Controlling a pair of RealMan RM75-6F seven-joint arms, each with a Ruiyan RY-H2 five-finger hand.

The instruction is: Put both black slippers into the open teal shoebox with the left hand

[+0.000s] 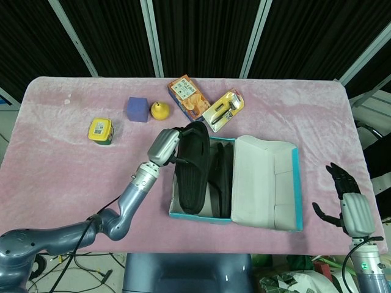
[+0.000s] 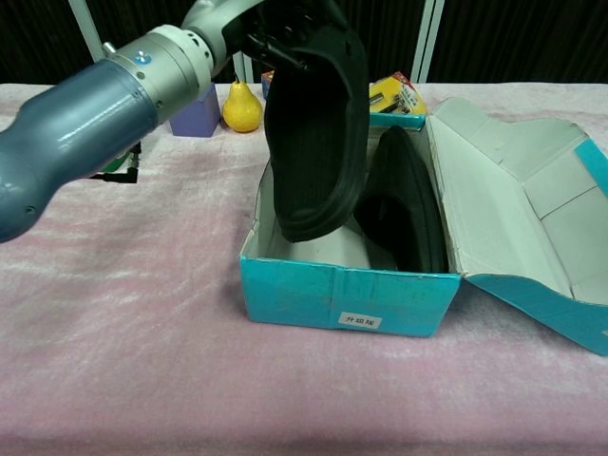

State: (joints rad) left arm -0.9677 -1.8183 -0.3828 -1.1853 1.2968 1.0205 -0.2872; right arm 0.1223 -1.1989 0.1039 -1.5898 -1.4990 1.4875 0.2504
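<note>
Teal shoebox (image 1: 294, 183) sits open at table centre, one black slipper (image 2: 410, 204) lying along its 3 o'clock side. Left hand (image 1: 164, 146) clamps the second slipper (image 2: 316, 123), hanging above the 9 o'clock half. Recommend lowering sole-flat beside the first. Right hand (image 1: 350, 207) idle, fingers apart.

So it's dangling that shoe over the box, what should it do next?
Probably lower it: the left robot hand holds the second black slipper tilted above the open teal shoebox's empty left half, beside the first black slipper already inside.
</note>
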